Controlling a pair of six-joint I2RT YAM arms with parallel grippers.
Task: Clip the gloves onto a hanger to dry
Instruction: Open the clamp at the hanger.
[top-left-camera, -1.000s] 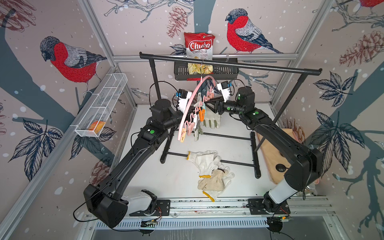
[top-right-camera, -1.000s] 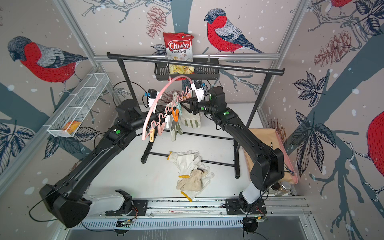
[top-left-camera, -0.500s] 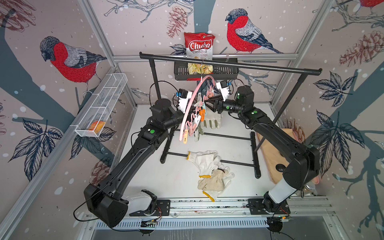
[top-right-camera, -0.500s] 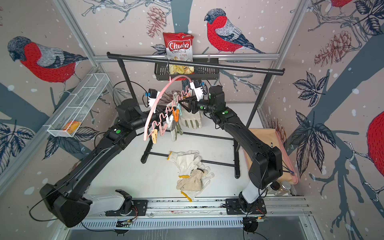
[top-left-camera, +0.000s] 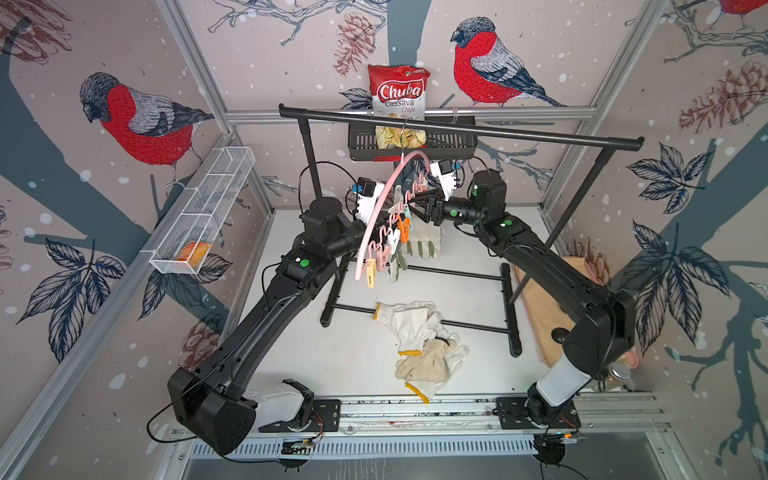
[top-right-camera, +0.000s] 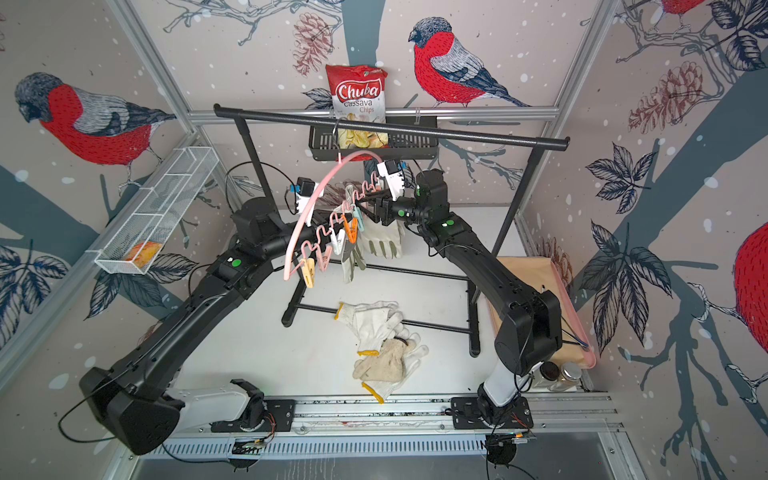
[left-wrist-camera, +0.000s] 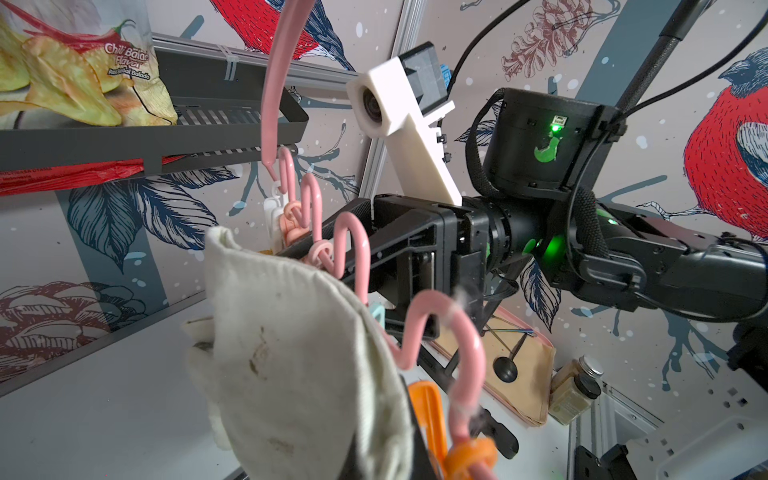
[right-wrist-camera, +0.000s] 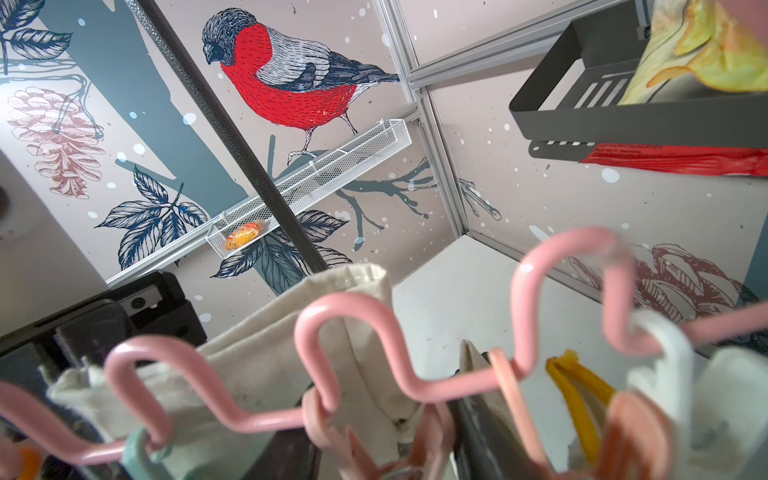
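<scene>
In a top view, the hanger hangs from the rack toward the bench's far edge; loose gloves lie near its front edge. Left wrist: closed left fingers hold a cloth glove. Right wrist: half-closed right fingers are among the pegs.

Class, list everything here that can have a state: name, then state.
hanger, hooked on the rack bar, tilted.
raised glove, held up against the hanger.
hanging glove, on the hanger, fingers down.
knitted gloves, heaped on the table, unclipped.
left claw, shut on the raised glove.
right claw, jaws apart among the pegs; grip unclear.
</scene>
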